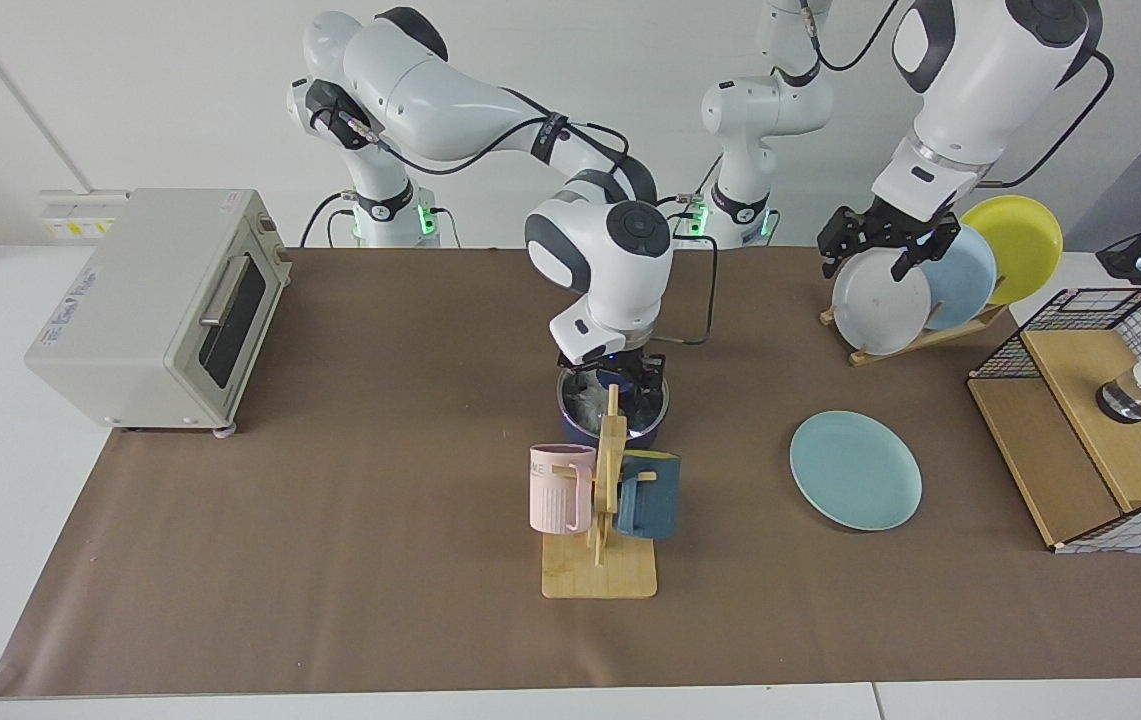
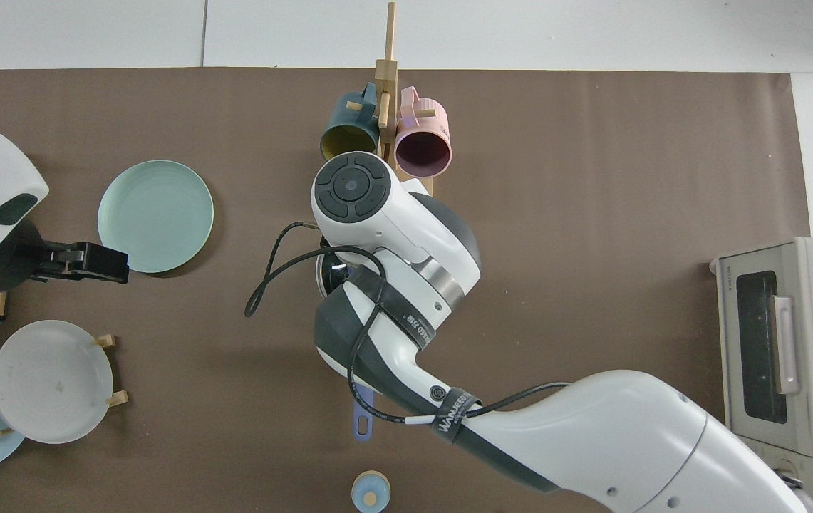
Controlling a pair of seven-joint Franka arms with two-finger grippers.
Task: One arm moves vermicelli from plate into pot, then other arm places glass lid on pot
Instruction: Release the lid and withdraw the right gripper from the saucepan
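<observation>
— Arms and pincers, counted?

— Two of each. Right pincer (image 1: 614, 380) directly over the pot (image 1: 575, 432), close above the glass lid (image 1: 642, 405); wide open, half hidden behind the mug rack (image 1: 600, 570). Left pincer (image 1: 880, 250) hanging in front of the plate rack (image 1: 915, 340), at 1 o'clock of the teal plate (image 1: 855, 470); also wide open. Left arm waiting.

— And the task's things?

— One pot, mid-table, at 12 o'clock of the mug rack. One glass lid, lying on the pot. One bundle of vermicelli (image 1: 582, 405), a pale mass inside the pot, seen through the glass. One teal plate, flat on the table (image 1: 330, 500), at 3 o'clock of the pot and well apart from it. From the top view, one long blue pot handle (image 2: 362, 420) poking out at 6 o'clock from under the right arm.

— The rest, by number?

— Two mugs hung on the rack: one pink mug (image 1: 560, 488), one navy mug (image 1: 648, 495). Three plates on edge in the plate rack: grey-white plate (image 1: 875, 300), sky-blue plate (image 1: 965, 265), yellow plate (image 1: 1020, 235). One toaster oven (image 1: 155, 305) at the table's 9 o'clock end. One wire basket (image 1: 1100, 420) at the 3 o'clock end.
</observation>
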